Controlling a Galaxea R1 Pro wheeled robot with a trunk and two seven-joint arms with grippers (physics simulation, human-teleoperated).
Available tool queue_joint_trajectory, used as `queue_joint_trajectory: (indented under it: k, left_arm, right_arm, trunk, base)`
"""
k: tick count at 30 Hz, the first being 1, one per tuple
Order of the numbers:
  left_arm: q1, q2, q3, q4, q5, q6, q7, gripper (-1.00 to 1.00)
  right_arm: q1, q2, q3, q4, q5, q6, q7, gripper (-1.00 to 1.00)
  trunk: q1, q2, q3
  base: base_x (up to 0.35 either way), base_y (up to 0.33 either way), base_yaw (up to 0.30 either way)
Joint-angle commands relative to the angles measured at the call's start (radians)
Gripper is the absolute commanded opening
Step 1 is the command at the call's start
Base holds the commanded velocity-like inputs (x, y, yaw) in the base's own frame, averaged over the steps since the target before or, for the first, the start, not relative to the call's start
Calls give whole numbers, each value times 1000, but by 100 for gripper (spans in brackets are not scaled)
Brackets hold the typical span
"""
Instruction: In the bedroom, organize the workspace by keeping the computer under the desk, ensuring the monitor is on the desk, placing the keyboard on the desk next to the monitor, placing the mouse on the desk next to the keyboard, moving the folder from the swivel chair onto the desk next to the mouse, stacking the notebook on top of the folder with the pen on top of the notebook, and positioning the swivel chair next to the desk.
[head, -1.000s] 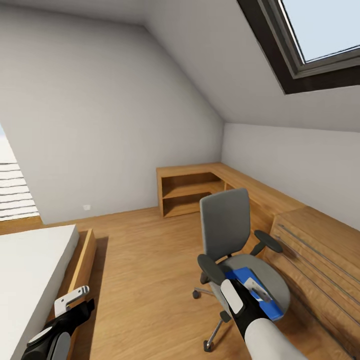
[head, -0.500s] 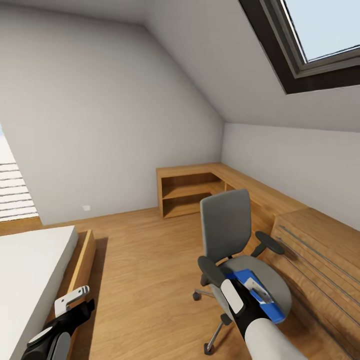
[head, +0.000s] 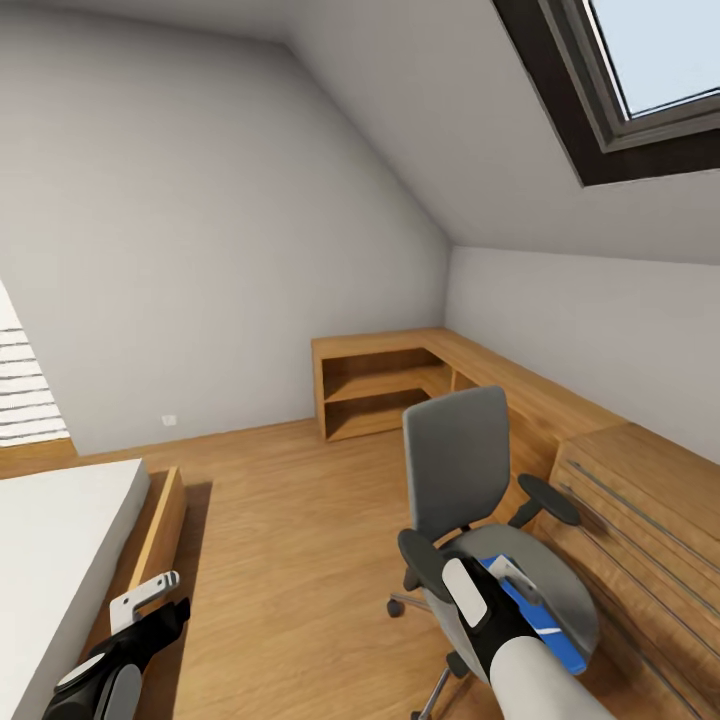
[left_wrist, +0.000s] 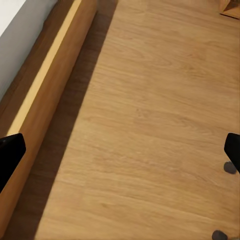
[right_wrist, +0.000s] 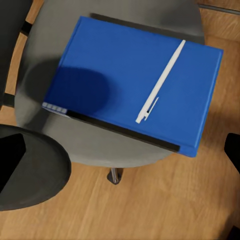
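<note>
One bright-blue folder with dark spine edge, laid flat on the grey seat of one swivel chair; one white pen rested on it; right gripper hovered above, fingers spread wide, nothing held; left gripper likewise wide over plank floor beside one bed.

Folder bright blue, dark spine; pen white; chair grey, armrests black; floor light wood planks; walls grey-white; skylight frame black.
</note>
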Motion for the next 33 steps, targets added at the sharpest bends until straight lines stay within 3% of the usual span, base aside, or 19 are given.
queue_joint_trajectory:
  k: [1, 19, 25, 29, 33]
  left_arm:
    - [-1, -1, 1, -2, 11, 3, 7, 100]
    - [-1, 1, 0, -3, 11, 3, 7, 100]
    - [-1, 0, -2, -14, 11, 4, 7, 100]
    - [0, -2, -1, -18, 12, 5, 7, 100]
    - [0, -2, -1, -18, 12, 5, 7, 100]
  right_arm:
    - [-1, 1, -3, -2, 0, 5, -3, 100]
    - [0, 1, -10, -3, 0, 5, -5, 100]
    - [0, -27, -32, -3, -10, 6, -4, 100]
    - [-1, -58, -39, -3, -52, 7, -3, 100]
    - [-3, -79, -40, -3, -73, 7, -2, 100]
  trunk:
    - [0, -1, -1]
    - [0, -1, -1]
    - [0, -1, -1]
    - [0, -1, -1]
    - [16, -29, -14]
  base:
    - [20, 0, 0]
    - [113, 0, 0]
    - [4, 0, 0]
    - [0, 0, 0]
    - [0, 0, 0]
